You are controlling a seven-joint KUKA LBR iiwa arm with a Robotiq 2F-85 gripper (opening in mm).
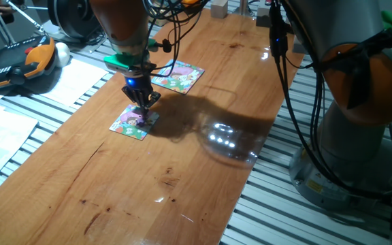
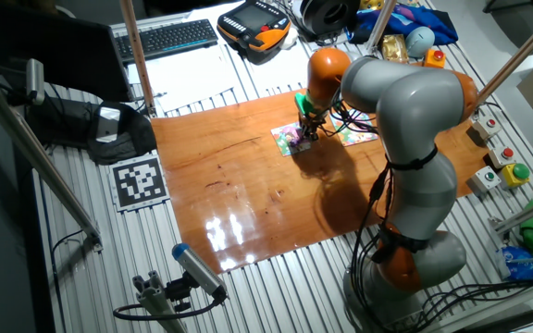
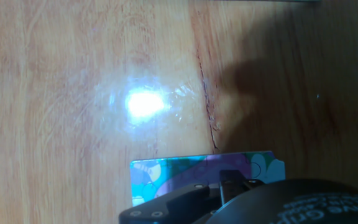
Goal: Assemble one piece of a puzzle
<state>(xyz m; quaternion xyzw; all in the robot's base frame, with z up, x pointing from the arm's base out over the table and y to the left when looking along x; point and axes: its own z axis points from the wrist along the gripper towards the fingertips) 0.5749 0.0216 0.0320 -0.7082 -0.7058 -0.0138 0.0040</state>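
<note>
The wooden table (image 1: 182,170) runs long under me, glossy, with a lamp glare bouncing off it in the hand view, and my orange-jointed arm (image 2: 405,102) reaches across it and down toward the far side. Two square puzzles lie there: the lilac-and-white one (image 1: 179,76) just behind me, and the puzzle (image 1: 133,122) with the green edges and pink figure, right beneath my claw (image 1: 142,103). I'm down low on its near corner, fingertips at or just above the card, and they are closed. The piece itself I cannot see; I judge it is under my tips or already in its slot, hidden by me. The risks: this board is slick, so any sideways push could slide the whole puzzle instead of seating a knob; pressing off-centre could tip the piece up on one edge; and lifting away with the piece stuck to a pad would pull it back out
</note>
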